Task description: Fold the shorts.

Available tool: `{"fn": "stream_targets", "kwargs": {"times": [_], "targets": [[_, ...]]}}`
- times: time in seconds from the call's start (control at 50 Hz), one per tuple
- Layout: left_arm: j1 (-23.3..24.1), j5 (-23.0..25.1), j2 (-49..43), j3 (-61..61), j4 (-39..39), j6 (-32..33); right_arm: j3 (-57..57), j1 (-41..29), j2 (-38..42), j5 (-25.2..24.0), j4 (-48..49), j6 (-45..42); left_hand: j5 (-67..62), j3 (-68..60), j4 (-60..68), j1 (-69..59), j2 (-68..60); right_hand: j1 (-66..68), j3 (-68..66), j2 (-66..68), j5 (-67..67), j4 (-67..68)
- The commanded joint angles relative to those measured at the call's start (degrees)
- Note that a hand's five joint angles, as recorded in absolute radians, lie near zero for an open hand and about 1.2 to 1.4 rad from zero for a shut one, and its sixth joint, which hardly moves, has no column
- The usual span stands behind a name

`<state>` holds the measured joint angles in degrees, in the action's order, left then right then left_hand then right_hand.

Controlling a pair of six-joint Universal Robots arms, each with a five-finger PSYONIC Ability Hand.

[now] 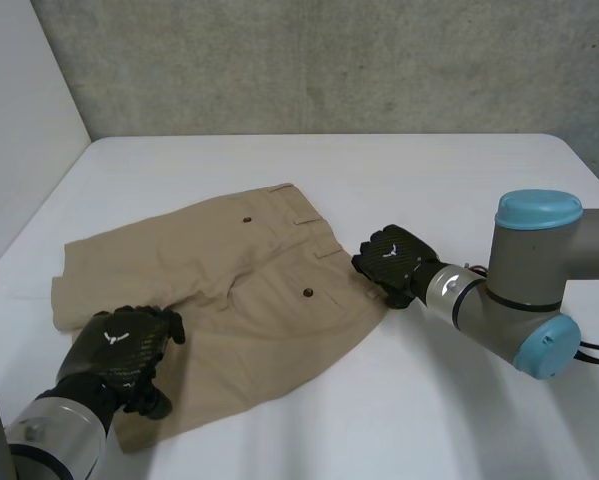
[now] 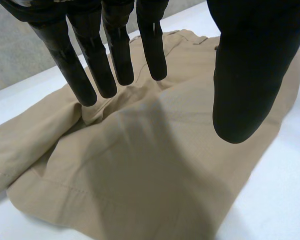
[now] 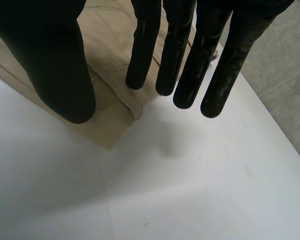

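Shorts [image 1: 239, 285] under left robot hand [image 1: 119, 350], right robot hand [image 1: 394, 260] at waistband [image 1: 324, 233].

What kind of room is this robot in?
Probably a lab or test room: a plain white table, a bare grey wall, and just shorts laid out beside a robot arm.

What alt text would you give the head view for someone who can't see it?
Tan shorts lie flat on a white table. The robot's left hand, open, is over the nearer leg; its right hand, open, is at the waistband's corner.
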<state>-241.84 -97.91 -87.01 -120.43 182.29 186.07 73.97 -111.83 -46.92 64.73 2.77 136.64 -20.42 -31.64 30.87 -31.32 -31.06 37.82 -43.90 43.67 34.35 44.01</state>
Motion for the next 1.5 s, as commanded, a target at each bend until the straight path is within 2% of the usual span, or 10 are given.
{"fn": "stream_targets", "kwargs": {"times": [0.02,0.1,0.22,0.4,0.42,0.6,0.92,1.38,1.46,1.5], "targets": [[-0.21,0.08,-0.01,-0.86,-1.15,0.17,0.04,-0.06,-0.19,-0.04,-0.58,-0.15,-4.35,-3.13,3.91,-3.45,-3.71,3.22,2.87,-2.63,-3.31,-2.98],[-0.39,0.09,-0.09,-0.86,-1.94,0.26,-0.05,-0.06,-0.11,-0.04,-0.49,-0.06,-4.35,-3.13,3.91,-3.45,-3.71,4.39,1.70,-1.46,-2.14,-1.81],[-0.30,0.09,-0.09,-1.21,-2.12,0.44,-1.01,-0.06,0.42,-0.04,-0.31,0.20,-4.52,-3.30,4.07,-3.62,-3.88,42.15,-36.06,36.29,35.62,35.95],[0.23,0.09,-0.80,-2.00,-2.47,0.96,-3.48,-1.02,1.48,0.58,-0.40,3.10,-6.54,-5.32,6.09,-5.64,-5.90,42.18,-36.10,36.33,35.65,35.99],[0.23,0.09,-0.88,-2.09,-2.47,0.96,-5.22,-1.46,1.48,3.19,-0.23,8.84,-6.71,-5.49,6.26,-5.81,-6.06,42.18,-36.10,36.33,35.65,35.99],[0.31,0.00,-3.52,-2.35,-3.17,2.02,-7.96,-2.78,0.51,11.91,-0.22,21.47,-8.05,-6.83,7.61,-7.15,-7.41,42.18,-36.10,36.33,35.65,35.99],[0.40,-1.85,-11.95,-1.47,-0.63,2.02,-6.47,-4.10,-0.19,11.83,-0.58,22.00,-8.05,-6.83,7.60,-7.15,-7.41,42.18,-36.10,36.33,35.65,35.99],[-0.04,-2.11,-15.74,1.16,3.33,2.19,-3.39,-4.19,-2.30,10.86,-0.31,21.82,-15.96,-14.74,15.51,-15.06,-15.31,42.18,-36.10,36.33,35.65,35.99],[-0.12,-2.11,-16.35,1.25,3.42,2.19,-3.04,-4.10,-2.48,10.86,-0.14,21.73,-24.71,-23.49,24.26,-23.81,-24.06,42.18,-36.10,36.33,35.65,35.99],[-0.39,-2.11,-16.09,1.60,3.59,2.19,-2.86,-4.10,-2.65,10.86,-0.14,21.30,-45.91,-44.69,45.47,-45.02,-45.27,42.18,-36.10,36.33,35.65,35.99]]}}
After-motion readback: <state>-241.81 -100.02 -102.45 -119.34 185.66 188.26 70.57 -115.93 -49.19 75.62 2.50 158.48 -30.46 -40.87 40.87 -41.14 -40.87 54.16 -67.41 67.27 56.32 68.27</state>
